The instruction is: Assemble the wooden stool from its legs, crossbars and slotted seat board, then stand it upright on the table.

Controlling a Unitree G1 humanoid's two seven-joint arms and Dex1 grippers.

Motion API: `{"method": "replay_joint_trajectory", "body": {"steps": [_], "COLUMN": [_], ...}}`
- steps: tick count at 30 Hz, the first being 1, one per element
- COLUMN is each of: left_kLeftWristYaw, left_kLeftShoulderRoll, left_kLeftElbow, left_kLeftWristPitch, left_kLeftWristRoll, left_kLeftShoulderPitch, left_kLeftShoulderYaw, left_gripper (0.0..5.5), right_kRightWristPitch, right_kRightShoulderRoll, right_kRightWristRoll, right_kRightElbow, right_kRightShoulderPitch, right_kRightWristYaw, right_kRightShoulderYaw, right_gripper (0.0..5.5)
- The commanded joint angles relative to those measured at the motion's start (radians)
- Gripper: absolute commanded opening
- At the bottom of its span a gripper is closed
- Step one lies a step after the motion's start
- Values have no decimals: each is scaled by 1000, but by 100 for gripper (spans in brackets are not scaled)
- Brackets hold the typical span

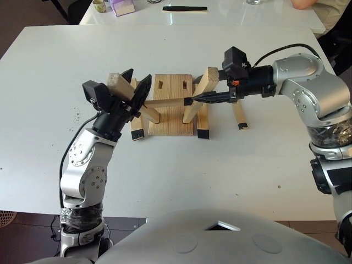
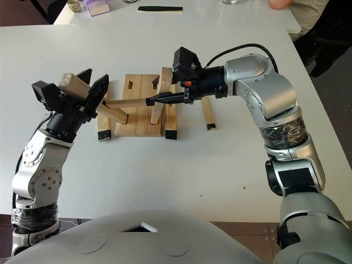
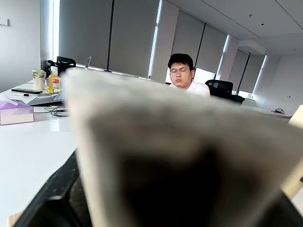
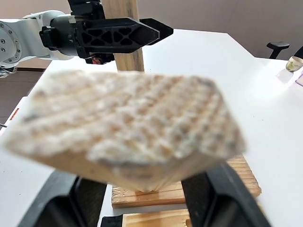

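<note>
Pale pine pieces cluster midway across the white counter [image 1: 55, 137], where the flat slotted wooden seat board [image 1: 171, 122] lies. The left gripper [image 1: 136, 81] is clamped, fingers spread wide, around a chunky pale wooden leg [image 1: 118, 82] raised above the board's left edge. The right gripper [image 1: 193, 100] has its slim black fingers closed around a leg at the end of a thin wooden crossbar [image 1: 168, 102], which spans level between the two. Joining crossbar to leg looks like the step in hand. Doing it well means lining the bar's tip squarely with the leg's socket, bracing the leg firmly, and pushing straight along the bar, not levering. The tilted wooden leg [image 1: 208, 82] stands between the right gripper's fingers. Whether it is seated I cannot tell, so a sideways swing could topple it. A short wooden leg with a black foot [image 1: 239, 116] lies loose beside the board.
</note>
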Motion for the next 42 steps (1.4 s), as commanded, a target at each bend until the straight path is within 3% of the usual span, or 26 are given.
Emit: {"method": "replay_joint_trajectory", "body": {"steps": [1, 6, 12, 20, 22, 29, 35, 42], "left_kLeftWristYaw": [-27, -20, 101, 188, 242, 409, 453, 438], "left_kLeftShoulderRoll": [-4, -1, -23, 85, 118, 117, 85, 28], "left_kLeftElbow": [7, -18, -164, -292, -359, -406, -304, -149], "left_kLeftWristPitch": [65, 60, 37, 56, 87, 315, 292, 322], "left_kLeftWristRoll": [60, 48, -285, -469, -488, -216, 58, 197], "left_kLeftShoulderPitch": [15, 10, -4, -20, -67, -117, -49, 26], "left_kLeftShoulderYaw": [-145, -115, 167, 320, 269, -173, -286, -368], "left_gripper": [302, 302, 302, 302, 302, 284, 196, 79], "right_kRightWristPitch": [30, 47, 18, 12, 16, 19, 40, 44], "right_kRightShoulderRoll": [45, 55, 20, 23, 24, 31, 42, 54], "right_kRightWristRoll": [-30, -25, -57, -59, -56, -56, -51, -63], "right_kRightElbow": [-5, -21, -3, -4, -8, 0, -1, 10], "right_kRightShoulderPitch": [-23, -18, 10, 22, 19, -10, -42, -56], "right_kRightWristYaw": [-33, -47, -40, -61, -63, -57, -59, -59], "right_kRightShoulderYaw": [48, 37, 26, 27, 25, 33, 35, 41], "right_gripper": [204, 204, 204, 204, 204, 204, 204, 204]}}
